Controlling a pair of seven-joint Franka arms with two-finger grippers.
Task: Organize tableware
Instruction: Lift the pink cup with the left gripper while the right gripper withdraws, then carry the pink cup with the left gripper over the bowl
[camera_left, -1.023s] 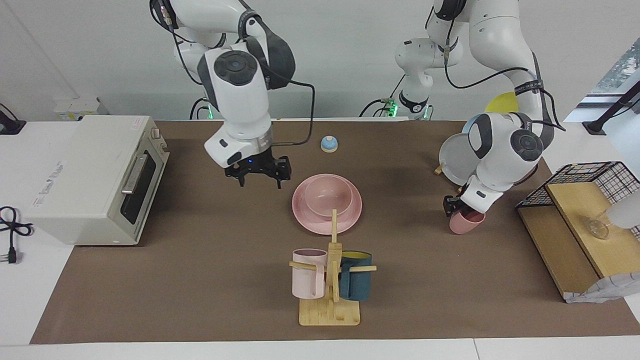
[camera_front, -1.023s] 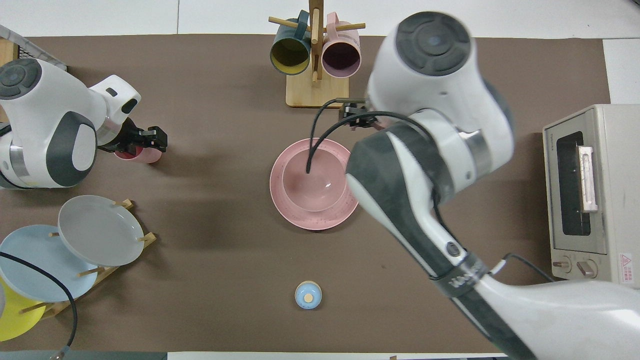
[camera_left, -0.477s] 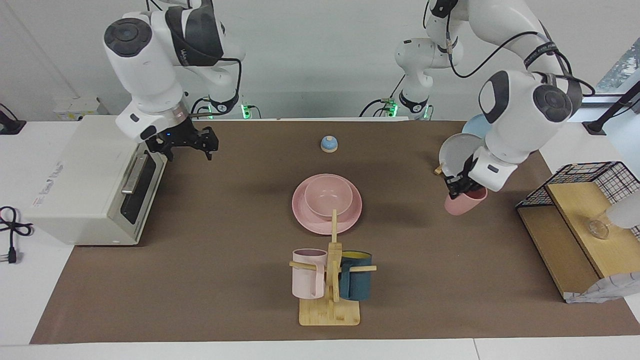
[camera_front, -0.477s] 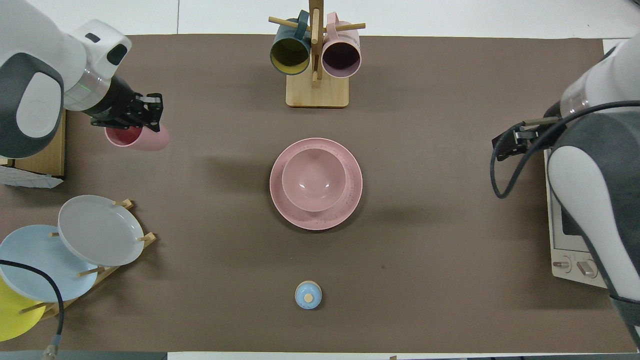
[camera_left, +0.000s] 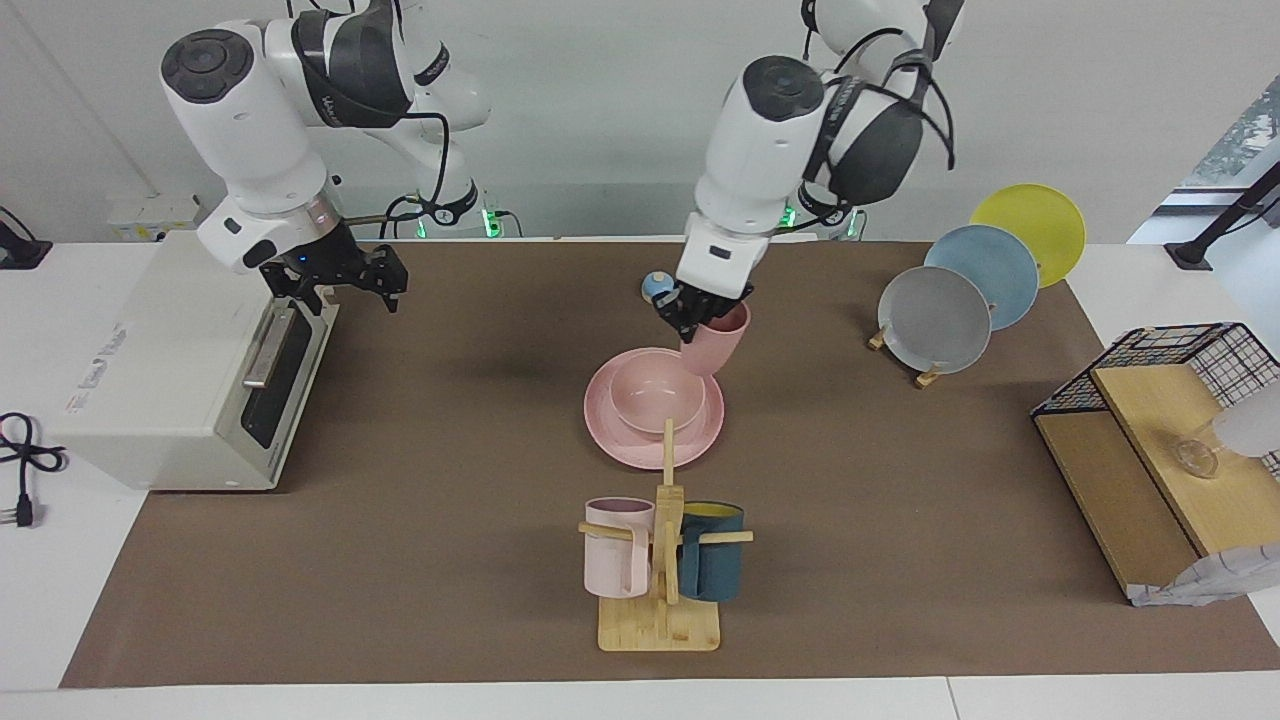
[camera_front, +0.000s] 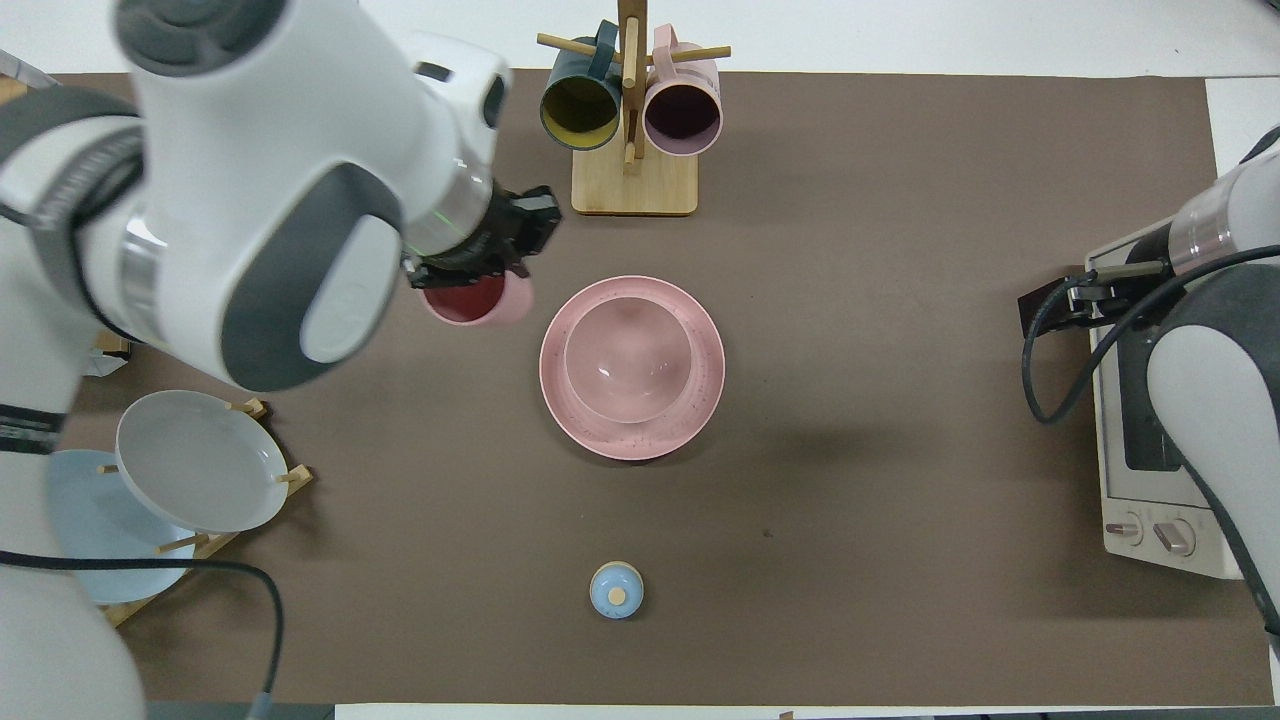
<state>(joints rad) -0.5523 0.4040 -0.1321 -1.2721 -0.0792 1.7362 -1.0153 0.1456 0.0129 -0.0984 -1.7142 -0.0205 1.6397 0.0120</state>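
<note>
The pink set has three pieces: one plate (camera_left: 654, 437), one bowl (camera_left: 655, 396) and one cup (camera_left: 715, 341). The plate lies flat at the middle of the brown mat (camera_left: 400, 560), and the bowl sits in it with its opening up. The left gripper (camera_left: 700, 312) clamps the rim of the cup and holds it in the air, over the edge of the plate on the side toward the left arm's end of the table, clear of the bowl. The cup's long axis is tilted from upright; its mouth faces up and leans toward the robots, so its dark red inside shows in the overhead view (camera_front: 470, 298). Two handled mugs hang on one wooden mug stand (camera_left: 660, 610), farther from the robots than the plate: a pale pink mug (camera_left: 613, 547) and a dark teal mug (camera_left: 712, 563), both with their mouths up. Three plates stand in one rack toward the left arm's end: a grey plate (camera_left: 934, 320), a blue plate (camera_left: 986, 274) and a yellow plate (camera_left: 1032, 222). One small blue bell (camera_front: 616, 590) stands nearer to the robots than the pink plate. The right gripper (camera_left: 335, 285) waits over the front of the white toaster oven (camera_left: 180, 370) with its fingers spread and nothing in them. The writing on the oven top and on the arms cannot be read.
</note>
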